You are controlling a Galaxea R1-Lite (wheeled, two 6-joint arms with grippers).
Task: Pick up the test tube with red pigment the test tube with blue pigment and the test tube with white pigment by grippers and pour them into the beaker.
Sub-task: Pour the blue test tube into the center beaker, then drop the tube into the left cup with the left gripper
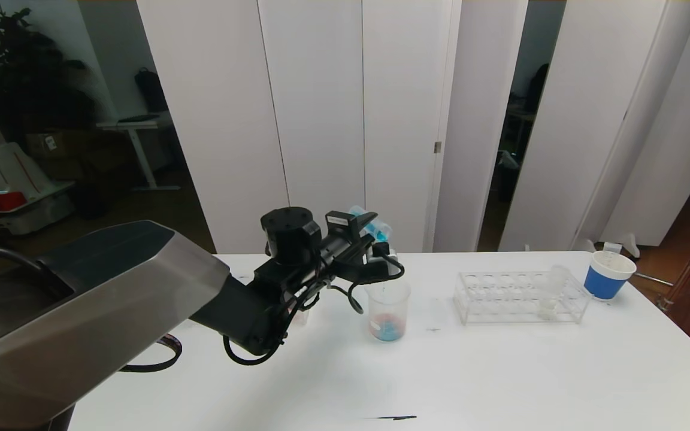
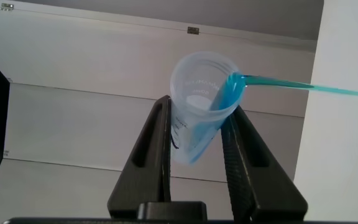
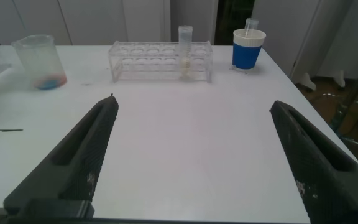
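My left claw clenches the light, slippery test tube with blue pigment mid-body, tipped above the beaker below; right claw released.

Even, cool indoor light is falling on the white table, seemingly from overhead, and is leaving only faint, soft shadows under the beaker and the clear rack. The far left of the head view is sitting in dimness, with the plant and furniture there reading as dark shapes. The tabletop is glaring slightly, washing out the rack's edges. In the left wrist view the tilted test tube with blue pigment is showing sharply, while the pouring stream is smearing into a streak. The right wrist view is stretching its near dark fingers, perhaps from lens distortion.
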